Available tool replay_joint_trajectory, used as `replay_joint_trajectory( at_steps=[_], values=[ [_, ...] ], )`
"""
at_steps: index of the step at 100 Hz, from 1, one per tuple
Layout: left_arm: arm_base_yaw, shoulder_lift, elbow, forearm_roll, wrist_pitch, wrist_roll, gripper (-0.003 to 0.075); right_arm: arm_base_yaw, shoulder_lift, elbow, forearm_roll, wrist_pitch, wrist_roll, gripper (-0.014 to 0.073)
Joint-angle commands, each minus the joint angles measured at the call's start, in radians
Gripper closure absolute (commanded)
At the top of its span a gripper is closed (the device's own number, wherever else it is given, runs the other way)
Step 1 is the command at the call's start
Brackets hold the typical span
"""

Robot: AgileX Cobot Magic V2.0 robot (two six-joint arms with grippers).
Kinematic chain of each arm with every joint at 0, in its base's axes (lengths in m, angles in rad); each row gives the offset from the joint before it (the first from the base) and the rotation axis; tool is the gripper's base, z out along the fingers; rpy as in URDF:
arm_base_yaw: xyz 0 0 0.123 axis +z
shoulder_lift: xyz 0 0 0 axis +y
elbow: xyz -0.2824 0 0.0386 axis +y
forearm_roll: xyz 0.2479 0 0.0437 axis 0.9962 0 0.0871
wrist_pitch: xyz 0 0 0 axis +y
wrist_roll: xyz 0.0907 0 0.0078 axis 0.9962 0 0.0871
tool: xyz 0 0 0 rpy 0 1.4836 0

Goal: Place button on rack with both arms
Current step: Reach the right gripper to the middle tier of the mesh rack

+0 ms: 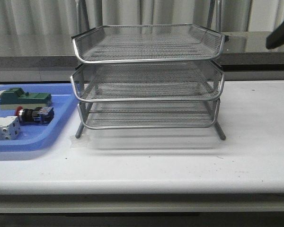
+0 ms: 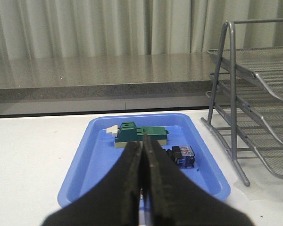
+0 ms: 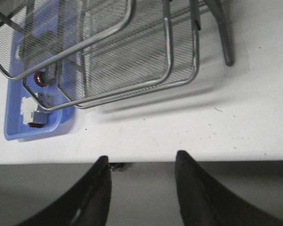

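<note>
Even, diffuse overhead light is illuminating all views. The rack (image 1: 146, 75) is casting a soft shadow onto the desk (image 1: 180, 161). The foreground jaws are appearing dark and blurred.

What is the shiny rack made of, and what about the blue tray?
The rack looks like metal: silvery wire mesh you can see through, with shiny rod rims and legs. The blue tray looks like plastic: one smooth, even blue piece with rounded edges and a soft sheen. That is only from their look.
</note>
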Motion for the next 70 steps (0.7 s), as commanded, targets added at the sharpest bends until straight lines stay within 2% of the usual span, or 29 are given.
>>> replay_joint_trajectory(
  at_steps=[1, 27, 70],
  values=[
    [0.002, -0.031, 0.047, -0.008, -0.073, -0.012, 0.0740, -0.001, 0.039, -0.034, 0.188, -0.063, -0.133, 0.0213],
    [0.002, -0.031, 0.047, -0.008, -0.073, -0.012, 0.0740, -0.001, 0.240, -0.034, 0.543, -0.064, -0.488, 0.0213],
    [0.002, -0.031, 0.047, -0.008, -0.073, -0.012, 0.0740, -0.001, 0.462, -0.036, 0.889, -0.027, -0.827, 0.0213]
  ],
)
